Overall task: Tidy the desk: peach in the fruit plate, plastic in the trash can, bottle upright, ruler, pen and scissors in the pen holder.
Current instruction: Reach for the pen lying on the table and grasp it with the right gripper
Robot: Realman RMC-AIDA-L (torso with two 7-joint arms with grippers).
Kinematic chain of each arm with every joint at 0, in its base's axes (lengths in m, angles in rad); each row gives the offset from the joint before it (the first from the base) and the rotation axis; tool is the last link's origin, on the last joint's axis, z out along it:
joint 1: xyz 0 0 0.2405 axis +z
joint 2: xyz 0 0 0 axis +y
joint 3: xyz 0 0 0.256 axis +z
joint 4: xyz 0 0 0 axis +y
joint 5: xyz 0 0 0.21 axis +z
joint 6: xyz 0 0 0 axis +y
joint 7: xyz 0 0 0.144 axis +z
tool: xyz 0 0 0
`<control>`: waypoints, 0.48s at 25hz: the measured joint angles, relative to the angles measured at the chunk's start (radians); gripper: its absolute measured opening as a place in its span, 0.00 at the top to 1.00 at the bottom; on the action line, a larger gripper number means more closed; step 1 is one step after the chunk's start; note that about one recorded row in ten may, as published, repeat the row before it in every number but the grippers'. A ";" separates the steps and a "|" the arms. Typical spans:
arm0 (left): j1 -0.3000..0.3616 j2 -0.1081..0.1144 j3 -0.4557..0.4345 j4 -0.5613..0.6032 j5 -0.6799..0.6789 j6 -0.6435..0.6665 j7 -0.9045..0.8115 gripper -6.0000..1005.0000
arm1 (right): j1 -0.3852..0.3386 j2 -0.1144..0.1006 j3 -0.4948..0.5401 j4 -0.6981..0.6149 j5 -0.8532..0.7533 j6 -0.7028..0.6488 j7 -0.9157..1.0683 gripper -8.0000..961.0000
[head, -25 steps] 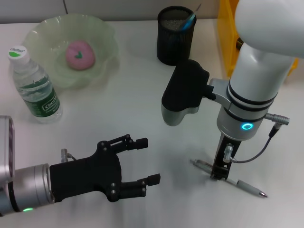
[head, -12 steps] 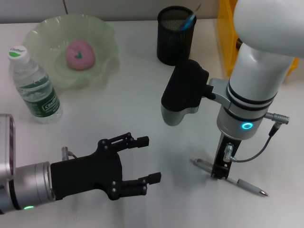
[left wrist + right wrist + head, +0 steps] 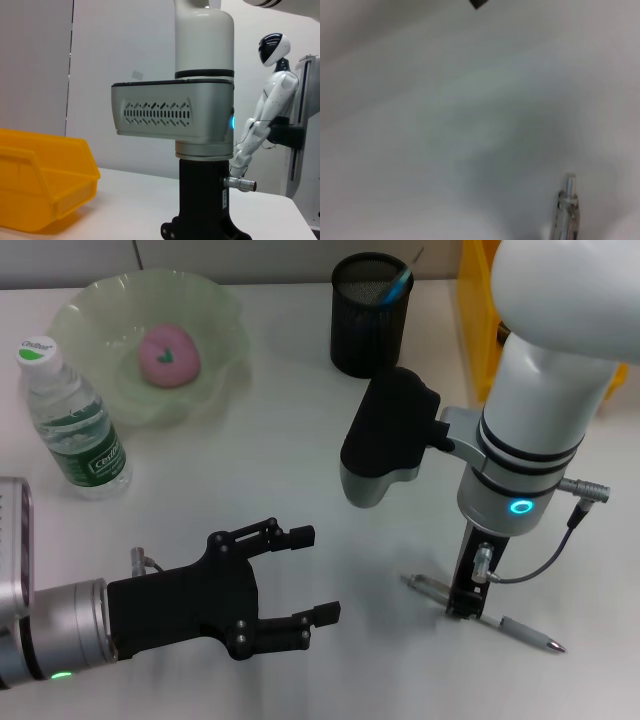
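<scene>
Head view, left to right. The water bottle (image 3: 72,418) stands upright near the left edge of the white tabletop (image 3: 260,440), just beside the pale green fruit plate (image 3: 215,315), which holds the pink peach (image 3: 168,355) near its middle. The left arm enters from the lower left and is cut off by the edge; its left hand (image 3: 312,575) sits low over bare tabletop with black fingers (image 3: 297,536) spread apart and nothing between them. Behind centre stands the black mesh pen holder (image 3: 368,330); a blue-handled item pokes above its rim, too little of it showing to say what it is. The right arm comes down from the upper right, its large white housing hiding the tabletop behind it. Its right hand (image 3: 462,605) points straight down onto the pen (image 3: 520,631), which lies flat on the tabletop at lower right; the dark fingertip sits at the pen's middle and hides that section. Whether this hand is gripping the pen or merely touching it cannot be told. A yellow bin (image 3: 478,310) is partly hidden behind the right arm at the rear.

The right wrist view shows only one end of the pen (image 3: 566,210) on the tabletop. The left wrist view shows the right arm's housing and the yellow bin (image 3: 40,180)
</scene>
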 joint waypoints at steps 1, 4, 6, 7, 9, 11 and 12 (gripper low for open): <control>0.000 0.000 0.000 0.000 0.000 0.000 0.000 0.19 | 0.000 0.000 -0.004 0.000 0.000 0.000 0.000 0.81; 0.000 0.000 0.000 0.000 0.000 0.000 0.000 0.19 | 0.000 0.000 -0.011 0.001 0.000 0.000 0.000 0.81; 0.000 0.000 0.000 0.000 0.000 0.000 0.000 0.19 | 0.000 0.000 -0.012 0.002 0.000 0.000 0.000 0.81; 0.000 0.000 0.000 0.000 0.000 0.000 0.000 0.19 | 0.000 0.000 -0.012 0.002 0.000 0.001 0.000 0.82; 0.000 0.000 0.000 0.000 0.000 0.001 0.000 0.19 | 0.000 0.001 -0.012 0.003 0.000 0.002 0.000 0.82; 0.000 0.000 0.000 0.000 0.000 0.002 0.000 0.19 | 0.000 0.001 -0.012 0.003 0.000 0.003 0.000 0.82; 0.000 0.000 0.000 0.000 0.000 0.002 0.000 0.19 | 0.000 0.001 -0.012 0.003 0.000 0.003 0.000 0.82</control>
